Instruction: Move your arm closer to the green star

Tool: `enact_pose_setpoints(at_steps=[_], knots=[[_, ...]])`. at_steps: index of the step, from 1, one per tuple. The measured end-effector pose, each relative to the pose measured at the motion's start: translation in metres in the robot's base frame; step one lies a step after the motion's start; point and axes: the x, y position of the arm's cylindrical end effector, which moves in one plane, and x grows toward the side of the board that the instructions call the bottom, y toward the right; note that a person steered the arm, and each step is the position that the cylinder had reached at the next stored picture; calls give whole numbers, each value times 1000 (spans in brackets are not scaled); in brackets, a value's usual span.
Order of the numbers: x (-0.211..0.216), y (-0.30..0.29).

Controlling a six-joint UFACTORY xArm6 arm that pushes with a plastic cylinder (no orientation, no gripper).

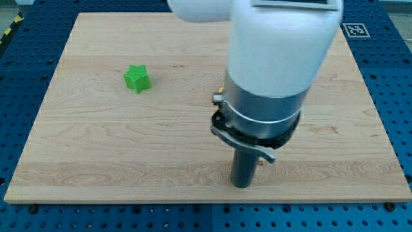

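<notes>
In the camera view, my tip point(241, 185), the lower end of a straight dark rod under a silvery collar and a bulky white arm housing, rests on the pale wooden board point(84, 154) toward the view's bottom, a little right of centre. I carry no pincer, so there is nothing to open, close or grip with; the rod end is my only working part. The small bright green star-shaped block point(137, 78) lies well apart from my tip, up and to the view's left of it, standing alone on the wood with nothing between us. To do this step well, I judge that I should slide in a straight diagonal toward the star, up and leftward in the view, and slow as I near it, stopping just beside it, not touching it, since a light plastic-looking block with short blunt points would likely skid or spin on this smooth surface at the slightest nudge. The board shows fine lengthwise grain with a matte finish, and around it, away from the star, runs a blue perforated table point(393, 116).
</notes>
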Motion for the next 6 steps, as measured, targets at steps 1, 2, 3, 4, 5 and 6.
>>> enact_pose_setpoints(at_steps=[1, 2, 3, 4, 5, 6], knots=[[0, 0], [0, -4], [1, -49], [-27, -96], [-73, -142], [-111, -153]])
